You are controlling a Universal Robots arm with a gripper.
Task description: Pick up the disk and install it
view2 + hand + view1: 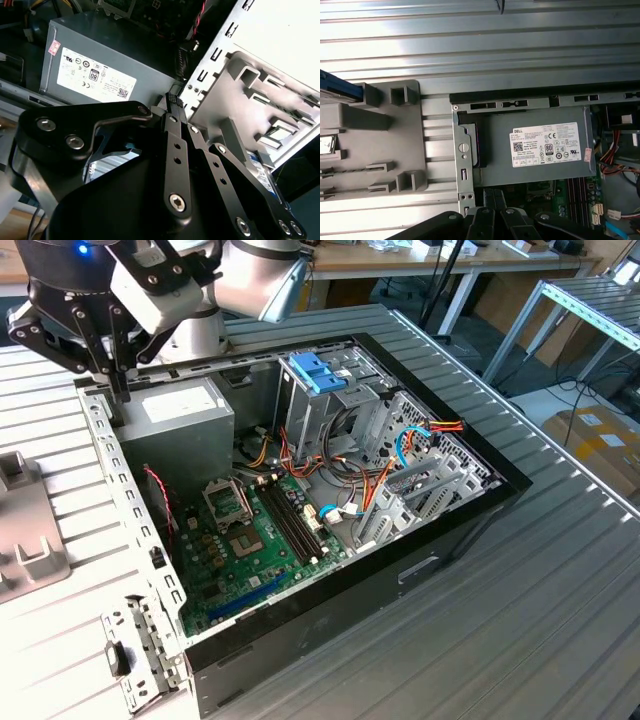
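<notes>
The disk lies in a grey fixture [395,145] beside the computer case. In the first wrist view its blue rail [337,88] and a bit of its silver body [325,145] show at the picture's edge. In the second wrist view a labelled corner of the disk [261,172] peeks out behind the fixture [250,95]. My gripper [119,390] hangs over the case's rear corner, at the power-supply end, apart from the disk. Its black fingers [173,102] are shut on each other with nothing between them.
The open case [450,530] holds a grey power-supply box [180,415], a green motherboard [250,540], loose cables and a drive cage with a pale blue latch [318,370]. The fixture [25,550] sits at the exterior view's left on the ribbed metal table [540,620].
</notes>
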